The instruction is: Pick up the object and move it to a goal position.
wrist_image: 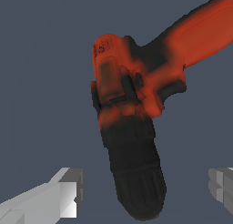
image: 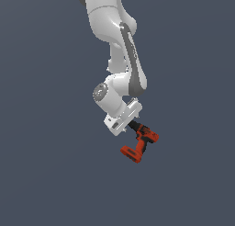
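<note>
The drill [image: 140,143] lies unheld just off the end of the tool [image: 130,124], at about 4 o'clock from the white hand in the exterior view, its black chuck end tucked up against the hand and its flared red base [image: 130,153] trailing lowest. Nothing shows under it but flat grey, and I judge it not lifted, though no bench or floor is visible to measure that against. No goal marker shows either.

From the wrist view the black chuck [wrist_image: 138,175] runs down between 2 pale fingers [wrist_image: 63,193], with open grey showing on both sides of it. So the tool looks spread fairly wide, and the pads do not bear on the drill but merely flank it.

That is the worry. The body, handle and base all sit out beyond the fingers, so the weight lies well off the grip line. If the fingers close only on the rounded chuck, a quick swing or a wrist turn could let the drill pivot or slide out before reaching the goal.
</note>
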Action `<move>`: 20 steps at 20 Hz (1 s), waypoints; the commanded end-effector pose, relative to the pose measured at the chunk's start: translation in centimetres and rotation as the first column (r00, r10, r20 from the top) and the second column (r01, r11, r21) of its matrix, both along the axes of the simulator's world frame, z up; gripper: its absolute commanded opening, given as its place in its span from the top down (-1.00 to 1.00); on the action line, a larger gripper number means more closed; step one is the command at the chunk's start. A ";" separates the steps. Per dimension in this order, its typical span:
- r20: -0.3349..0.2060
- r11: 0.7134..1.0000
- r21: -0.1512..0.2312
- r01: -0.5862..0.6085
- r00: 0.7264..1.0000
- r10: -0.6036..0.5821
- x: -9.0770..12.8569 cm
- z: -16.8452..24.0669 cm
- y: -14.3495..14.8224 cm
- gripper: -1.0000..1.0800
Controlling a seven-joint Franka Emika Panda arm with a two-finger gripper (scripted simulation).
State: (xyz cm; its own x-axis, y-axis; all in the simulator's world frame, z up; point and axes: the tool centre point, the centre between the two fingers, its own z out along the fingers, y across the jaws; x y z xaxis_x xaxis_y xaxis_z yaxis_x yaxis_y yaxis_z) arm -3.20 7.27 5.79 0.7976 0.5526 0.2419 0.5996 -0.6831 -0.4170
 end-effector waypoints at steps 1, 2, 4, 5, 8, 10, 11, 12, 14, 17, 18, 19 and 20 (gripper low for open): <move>0.019 0.999 0.027 -0.021 1.000 0.021 0.0 -0.2 0.3 -1.00; 0.026 0.999 0.036 -0.028 0.999 0.027 0.0 -0.2 0.4 -1.00; 0.038 0.998 0.051 -0.040 0.999 0.038 0.0 -0.3 0.5 -1.00; 0.043 0.997 0.057 -0.045 0.998 0.042 0.0 -0.3 0.6 -1.00; 0.056 0.996 0.072 -0.056 0.997 0.052 -0.1 -0.4 0.8 -1.00; 0.062 0.995 0.079 -0.062 0.996 0.057 -0.1 -0.4 0.8 -1.00; 0.064 0.995 0.081 -0.063 0.996 0.058 -0.1 -0.4 0.9 -1.00; 0.066 0.994 0.083 -0.065 0.996 0.059 -0.1 -0.5 0.9 -1.00; 0.067 0.994 0.084 -0.066 0.996 0.060 0.0 -0.5 0.9 -1.00; 0.065 0.995 0.082 -0.064 0.996 0.059 -0.1 -0.6 1.0 -1.00; 0.065 0.995 0.082 -0.064 0.996 0.059 -0.1 -0.8 1.1 -1.00; 0.065 0.995 0.082 -0.064 0.996 0.059 -0.1 -1.0 1.2 -1.00; 0.066 0.994 0.083 -0.064 0.996 0.059 -0.1 -1.3 1.4 -1.00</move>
State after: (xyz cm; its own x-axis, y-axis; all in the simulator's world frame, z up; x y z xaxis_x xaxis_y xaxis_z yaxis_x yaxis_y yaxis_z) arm -3.24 8.42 4.83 0.7448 0.5751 0.3385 0.6660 -0.6089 -0.4309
